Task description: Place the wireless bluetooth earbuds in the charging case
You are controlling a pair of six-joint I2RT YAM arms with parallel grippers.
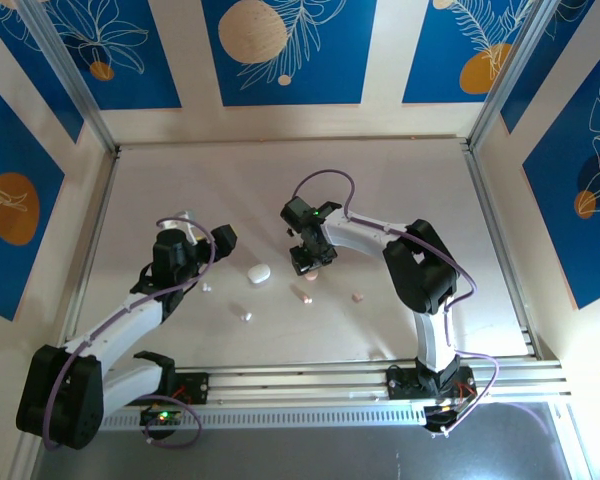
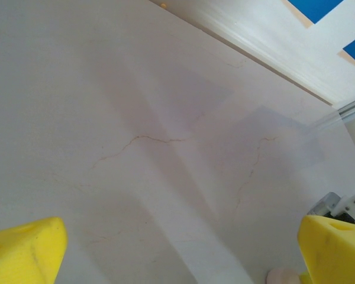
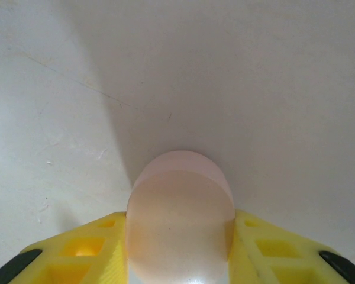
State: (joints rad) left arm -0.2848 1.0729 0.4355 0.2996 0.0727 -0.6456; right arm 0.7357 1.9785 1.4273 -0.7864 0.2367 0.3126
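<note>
Only just starting: the earbuds [image 1: 245, 315] lie loose on the table [image 1: 400, 200], none put away yet.
The right gripper [image 1: 313, 258] pinches the pink case [image 3: 180, 219]; the left gripper [image 2: 183, 242] is wide open and empty.

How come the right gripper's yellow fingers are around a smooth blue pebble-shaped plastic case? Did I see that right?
Not quite: the smooth pebble-shaped plastic case is pale pink, not blue. The right wrist view shows it between the right gripper's yellow fingers.

Broad bare tabletop [image 1: 280, 190] at the far side; white case [image 1: 258, 273] and scattered buds [image 1: 302, 294] mid-table.
</note>
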